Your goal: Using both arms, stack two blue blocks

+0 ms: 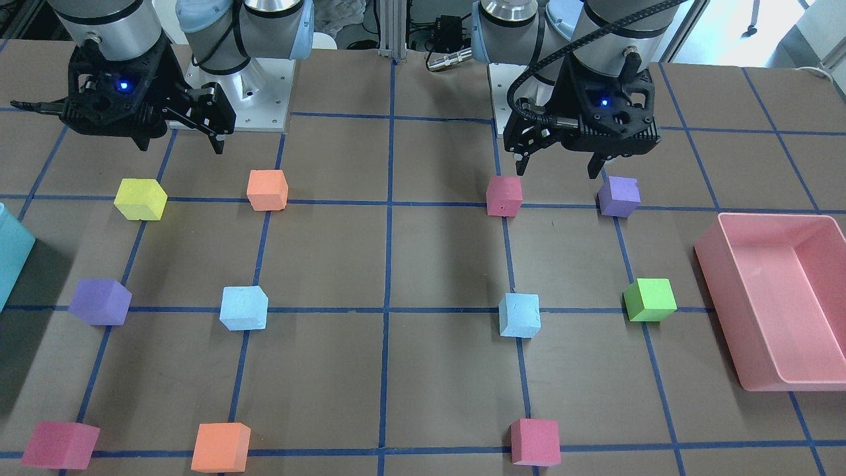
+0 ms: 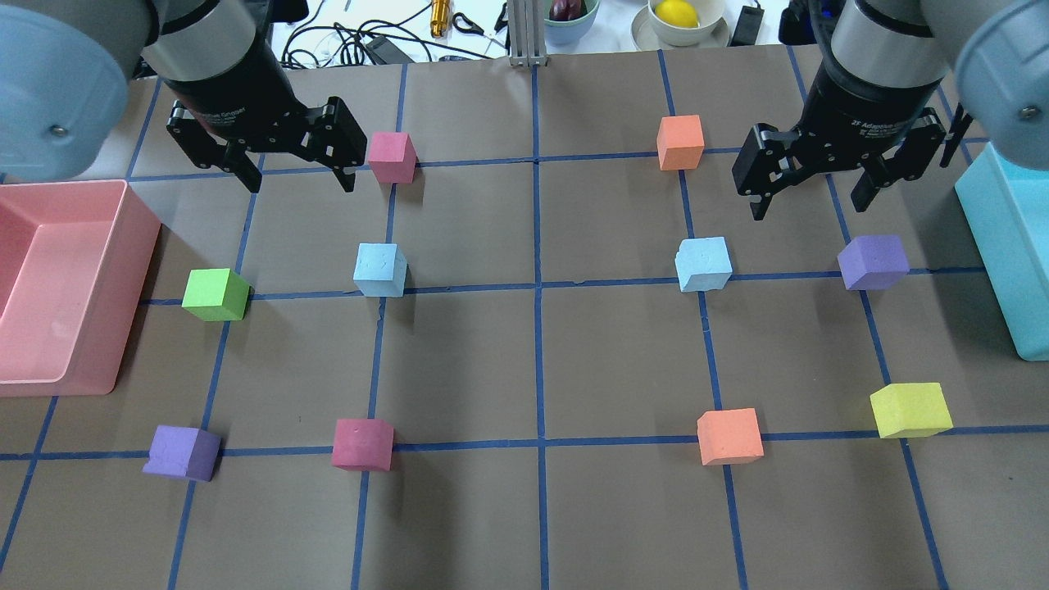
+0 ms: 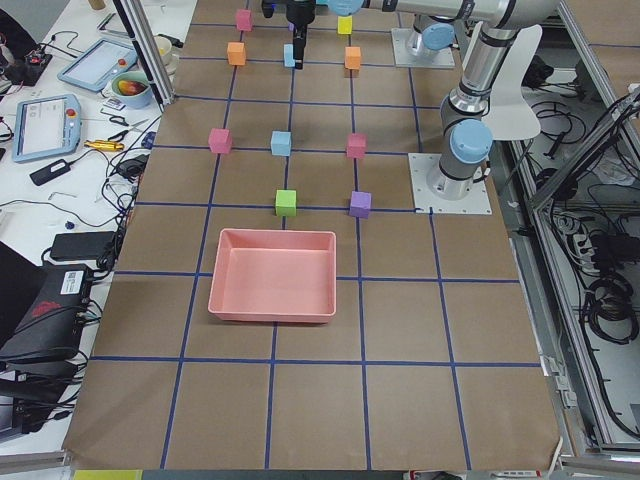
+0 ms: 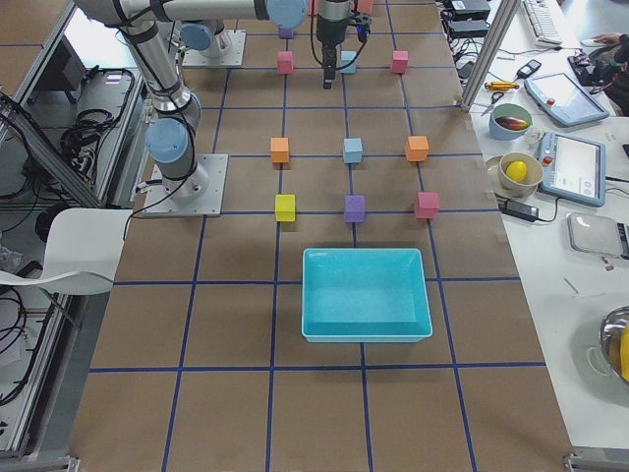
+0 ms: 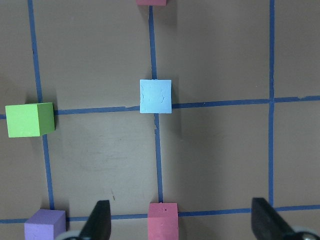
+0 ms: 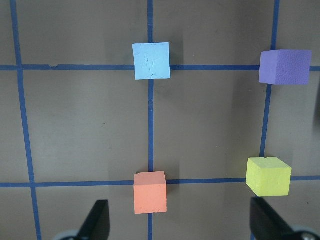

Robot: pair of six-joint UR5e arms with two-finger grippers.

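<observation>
Your left gripper (image 2: 299, 184) and right gripper (image 2: 810, 205) hover spread, empty (apparently poised for pickup); the left blue block (image 2: 380, 270) and right blue block (image 2: 703, 264) lie one per arm's side.

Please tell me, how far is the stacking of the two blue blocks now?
Nothing looks done yet: one blue block and the other blue block lie far apart on the table, unstacked. Nothing is in hand: the left gripper and the right gripper hang open and empty. What is left: grasp one block and set it on the other.
</observation>
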